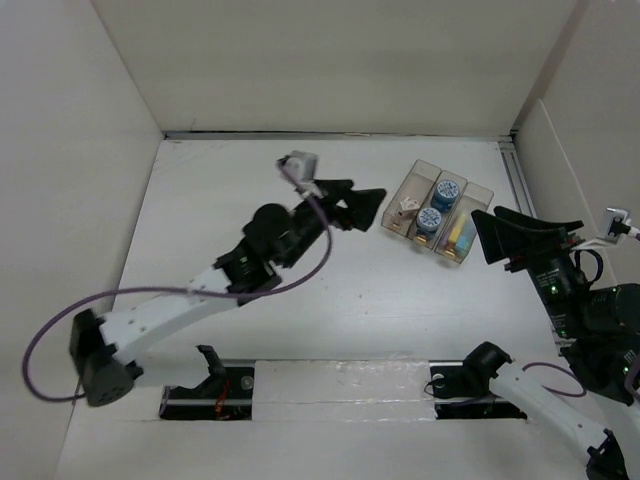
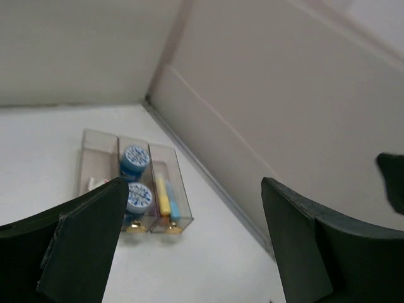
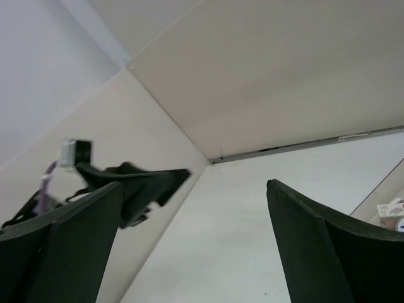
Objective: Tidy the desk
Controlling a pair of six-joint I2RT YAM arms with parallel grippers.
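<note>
Presently left pincer [image 1: 366, 193] gapes empty above desk [image 1: 215, 200].

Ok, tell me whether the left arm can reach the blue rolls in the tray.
Probably yes: the left gripper hangs open beside the tray, only bare desk between, nothing covering the blue rolls.

The desk [image 1: 340, 300] is a large, flat, white tabletop that lies level and fills most of the overhead view. Upright white panels [image 1: 330, 60] wall it on the left, far and right sides, meeting it along a dark seam at the back.
</note>
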